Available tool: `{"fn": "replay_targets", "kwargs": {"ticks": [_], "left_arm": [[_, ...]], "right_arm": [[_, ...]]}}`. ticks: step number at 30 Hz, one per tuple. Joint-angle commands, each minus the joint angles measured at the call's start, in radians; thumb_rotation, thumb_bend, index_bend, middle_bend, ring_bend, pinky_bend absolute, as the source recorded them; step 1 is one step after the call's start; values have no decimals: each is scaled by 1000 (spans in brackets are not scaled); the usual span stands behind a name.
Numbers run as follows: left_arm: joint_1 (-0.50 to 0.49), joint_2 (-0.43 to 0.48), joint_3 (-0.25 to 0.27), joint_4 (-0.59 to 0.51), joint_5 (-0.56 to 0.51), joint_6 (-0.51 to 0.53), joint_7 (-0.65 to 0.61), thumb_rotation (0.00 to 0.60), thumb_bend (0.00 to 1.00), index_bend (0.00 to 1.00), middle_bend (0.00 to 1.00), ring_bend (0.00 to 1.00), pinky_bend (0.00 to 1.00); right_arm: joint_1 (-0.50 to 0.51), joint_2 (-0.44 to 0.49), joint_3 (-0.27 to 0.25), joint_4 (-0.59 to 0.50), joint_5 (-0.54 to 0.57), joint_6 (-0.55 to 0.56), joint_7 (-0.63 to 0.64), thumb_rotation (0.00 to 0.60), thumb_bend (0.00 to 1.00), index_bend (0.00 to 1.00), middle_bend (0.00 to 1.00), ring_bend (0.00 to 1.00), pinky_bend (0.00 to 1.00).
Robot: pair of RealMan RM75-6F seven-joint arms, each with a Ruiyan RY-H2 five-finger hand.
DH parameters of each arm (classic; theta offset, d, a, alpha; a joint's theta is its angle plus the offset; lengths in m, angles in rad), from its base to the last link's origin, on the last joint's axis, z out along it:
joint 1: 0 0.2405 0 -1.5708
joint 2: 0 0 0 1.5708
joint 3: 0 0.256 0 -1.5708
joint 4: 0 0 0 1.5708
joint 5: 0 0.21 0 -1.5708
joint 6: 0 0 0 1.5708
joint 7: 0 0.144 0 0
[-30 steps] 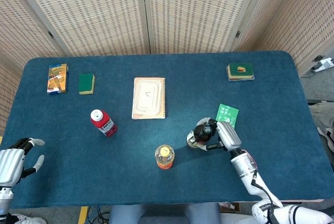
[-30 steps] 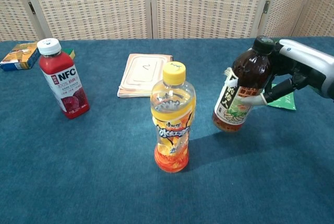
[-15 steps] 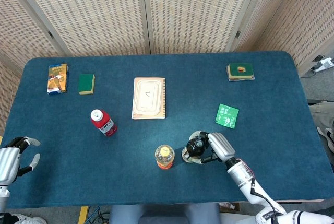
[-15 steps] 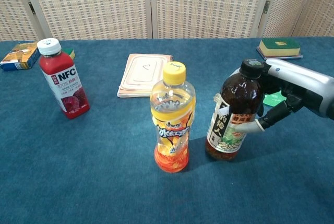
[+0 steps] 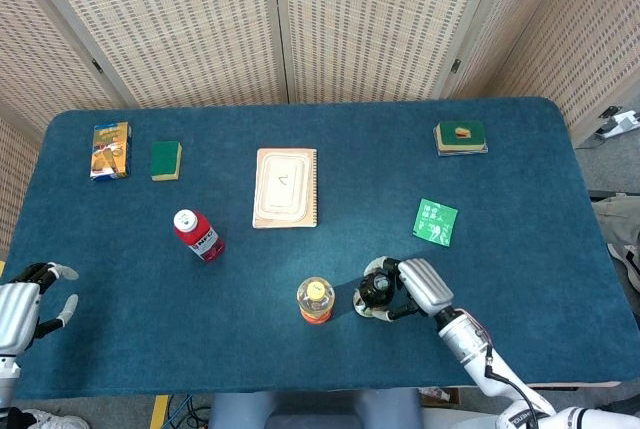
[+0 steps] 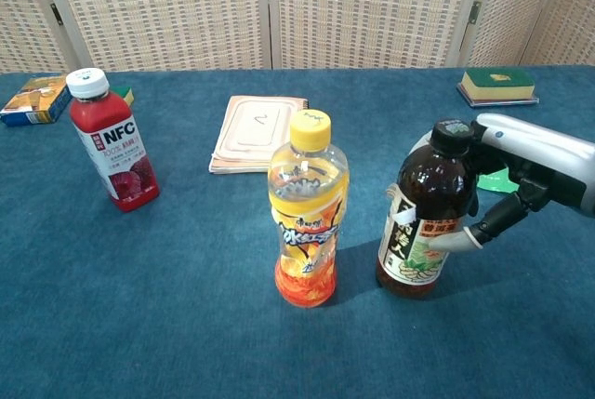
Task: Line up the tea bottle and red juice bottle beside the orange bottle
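I have the tea bottle (image 6: 426,218) standing upright on the table (image 5: 520,179), just to the right of the orange bottle (image 6: 308,210), and my right hand (image 6: 521,171) is wrapped around it, fingers (image 6: 456,239) on the label. Whether its base bears full weight on the cloth I cannot tell.

The main risk, as I judge it, is letting go badly: if I open the fingers while dragging sideways, the tall bottle could tip toward the orange bottle and knock both over. They stand close but apart, so there is little slack on that side.

The red juice bottle (image 6: 112,150) is well to the left of the orange bottle and further back, still to be fetched. My left hand (image 5: 22,309) hangs empty with fingers spread, off the table's near-left corner, far left of the orange bottle.

The orange bottle sits near the front edge, so the row has little room forward. Behind it lies a notebook (image 5: 285,187); the stretch to its left looks free for the juice bottle. A green card (image 5: 436,222) lies behind and right of it, out of my path.
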Motion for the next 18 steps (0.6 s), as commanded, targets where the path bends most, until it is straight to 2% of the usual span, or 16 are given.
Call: {"fn": "replay_targets", "kwargs": {"ticks": [1, 10, 16, 18], "left_arm": [[0, -1, 1, 0, 1, -1, 2, 600, 345, 430, 421, 305, 503], [1, 1, 0, -1, 0, -1, 1, 600, 345, 432, 421, 305, 503], [0, 1, 0, -2, 0, -1, 1, 600, 345, 432, 420, 305, 503], [0, 1, 0, -2, -1, -1, 1, 600, 345, 433, 421, 305, 503]], "right_arm": [[0, 4, -2, -5, 2, -3, -5, 600, 145, 574, 641, 575, 602], [4, 9, -12, -9, 4, -19, -11, 600, 142, 574, 633, 575, 601], [7, 16, -22, -5, -9, -22, -16, 600, 106, 562, 567, 535, 601], [6, 19, -24, -6, -16, -18, -17, 600, 82, 519, 530, 507, 601]]}}
